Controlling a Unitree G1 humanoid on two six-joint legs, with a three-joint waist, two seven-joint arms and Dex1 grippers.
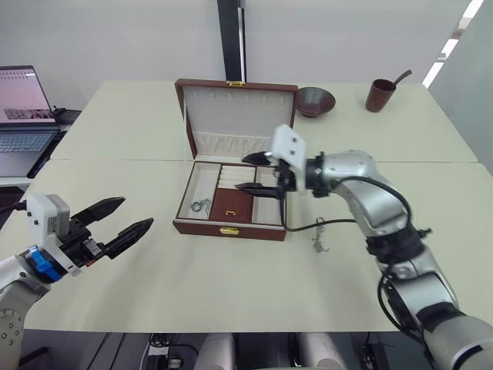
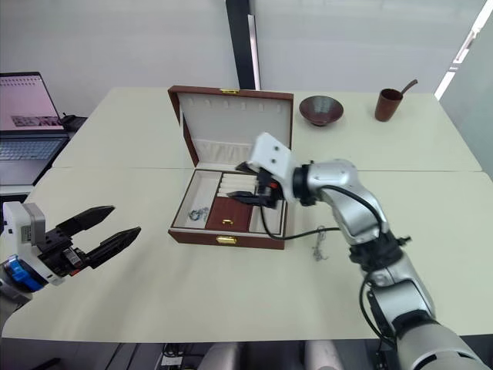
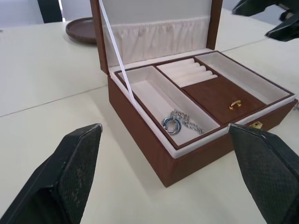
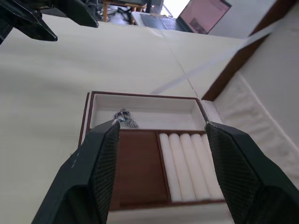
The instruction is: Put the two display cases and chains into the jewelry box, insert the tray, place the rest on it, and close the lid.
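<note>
Jewelry box, lid up, tray seated; right pincer over it, open, empty; left pincer open, empty.

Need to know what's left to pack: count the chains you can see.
2: one chain lies in the tray's left compartment; another chain lies on the table right of the jewelry box. Others may be hidden beneath the tray.

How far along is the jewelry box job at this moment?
Done: the tray already sits in the jewelry box, with a chain in its left compartment. In hand: nothing; the right gripper hovers open over the tray, and the left gripper is open, away from the box. Left: another chain lies on the table right of the box, and the lid stands open. The display cases, presumably underneath, cannot be seen.
</note>
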